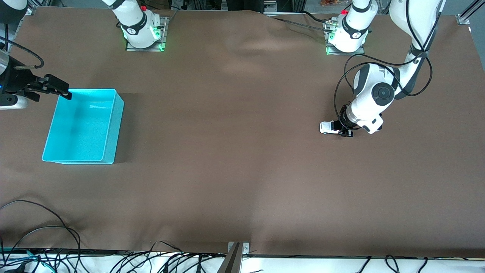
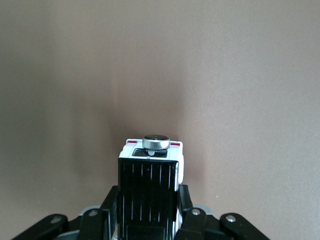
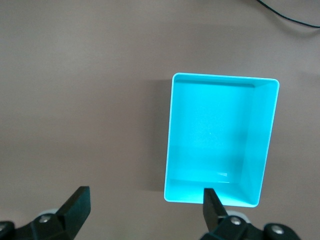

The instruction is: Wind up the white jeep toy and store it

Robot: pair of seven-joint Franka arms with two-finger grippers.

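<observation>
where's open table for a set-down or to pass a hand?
Bare brown cloth spans everything between the turquoise bin and the white jeep toy, plus all the table nearer the front camera. Occupied: the left gripper shut on the jeep; the open right gripper over the bin's corner.

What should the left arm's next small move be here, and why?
Probably drag the small white jeep toy with the black roof backward along the brown table to wind it. The left end effector is shut on its sides, with the toy still down on the table near the left arm's end. The rectangular turquoise plastic bin is empty, with the open right end effector waiting above it.
</observation>
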